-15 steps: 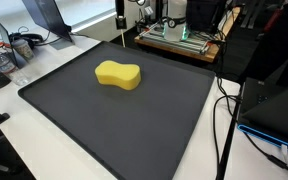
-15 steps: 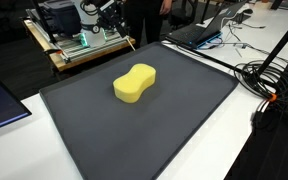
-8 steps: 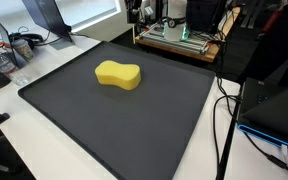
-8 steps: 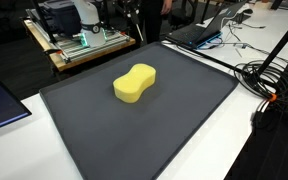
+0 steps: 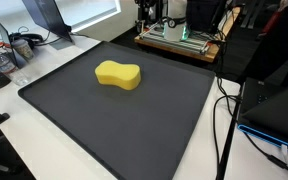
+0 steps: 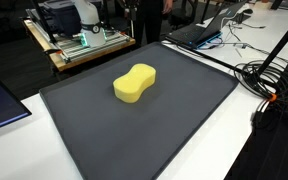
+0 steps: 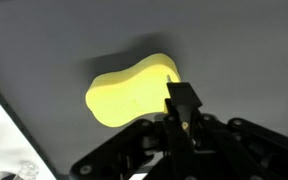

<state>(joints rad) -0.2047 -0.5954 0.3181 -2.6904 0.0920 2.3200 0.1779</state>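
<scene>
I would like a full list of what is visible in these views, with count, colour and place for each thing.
sponge: one, yellow, lying on the mat
mat: one, dark grey, covering most of the table
table: one, white, under the mat
wooden stand: one, brown, carrying a white robot arm base, behind the mat
cables: several, black, on the table beside the mat
gripper: one, black, fingers together, raised clear of the sponge

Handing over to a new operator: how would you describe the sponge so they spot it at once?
A big black mat lies on the white table. The sponge rests flat on it, off centre. It is bright yellow and peanut-shaped, unlike the dark cables beside the mat.
</scene>
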